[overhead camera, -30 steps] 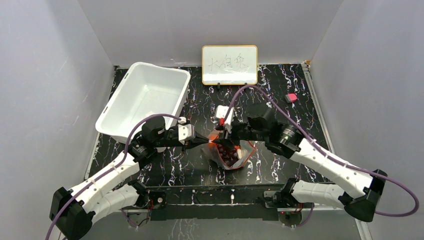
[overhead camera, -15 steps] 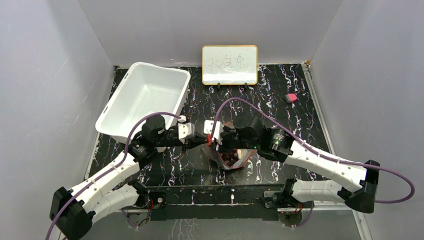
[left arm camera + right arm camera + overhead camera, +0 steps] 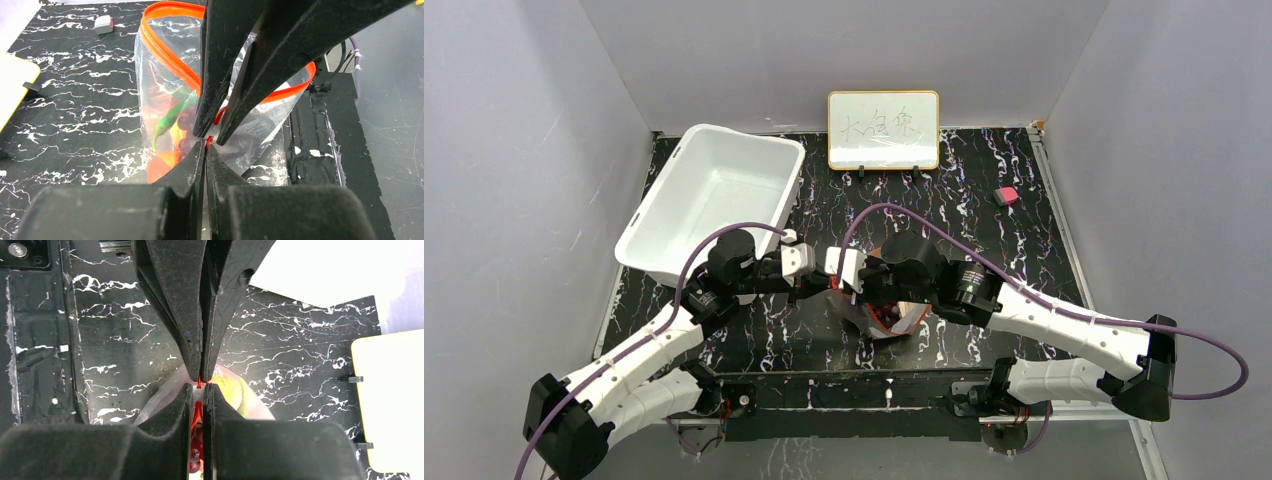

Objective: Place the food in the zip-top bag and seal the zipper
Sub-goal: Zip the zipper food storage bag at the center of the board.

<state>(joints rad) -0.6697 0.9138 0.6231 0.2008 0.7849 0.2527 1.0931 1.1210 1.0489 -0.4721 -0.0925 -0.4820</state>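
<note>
The zip-top bag [image 3: 162,80] stands on the black marbled table, just in front of both grippers [image 3: 894,322]. Inside it I see food: a green pod [image 3: 169,119], orange pieces [image 3: 160,167] and dark grapes [image 3: 194,455]. My left gripper [image 3: 206,144] is shut on the near end of the red-orange zipper [image 3: 167,56]. My right gripper [image 3: 200,388] is shut on the same strip, tip to tip with the left fingers [image 3: 180,315]. Beyond the pinch, the zipper still gapes in a wide loop in the left wrist view.
A white plastic bin [image 3: 714,195] sits at the back left, close to the left arm. A whiteboard [image 3: 883,130] stands at the back wall. A small pink block [image 3: 1005,195] lies at the back right.
My right gripper has slid left along the bag's mouth to meet the left gripper and has closed on the zipper. The left gripper has stayed put, still shut.
</note>
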